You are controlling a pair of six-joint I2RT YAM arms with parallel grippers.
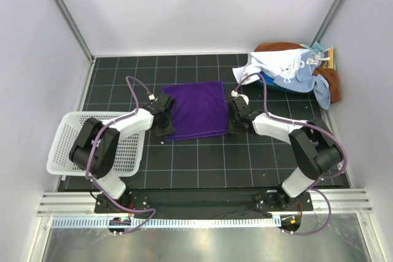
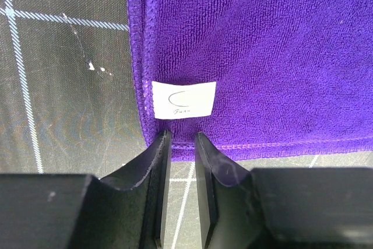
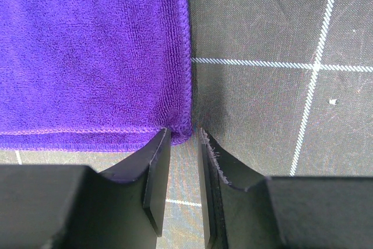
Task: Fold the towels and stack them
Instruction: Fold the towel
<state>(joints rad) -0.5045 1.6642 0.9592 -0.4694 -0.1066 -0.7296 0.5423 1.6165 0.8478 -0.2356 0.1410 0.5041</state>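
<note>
left tool (image 2: 181,134) and right tool (image 3: 184,131), jaws narrowly parted and empty, sit at the near corners of the purple towel (image 1: 195,110); best to pinch both hems deep, then lift evenly.

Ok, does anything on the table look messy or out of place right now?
Only the far right corner: a light blue towel and a rust-brown towel lie crumpled in a heap, unfolded. The purple towel lies flat, only slightly askew.
</note>
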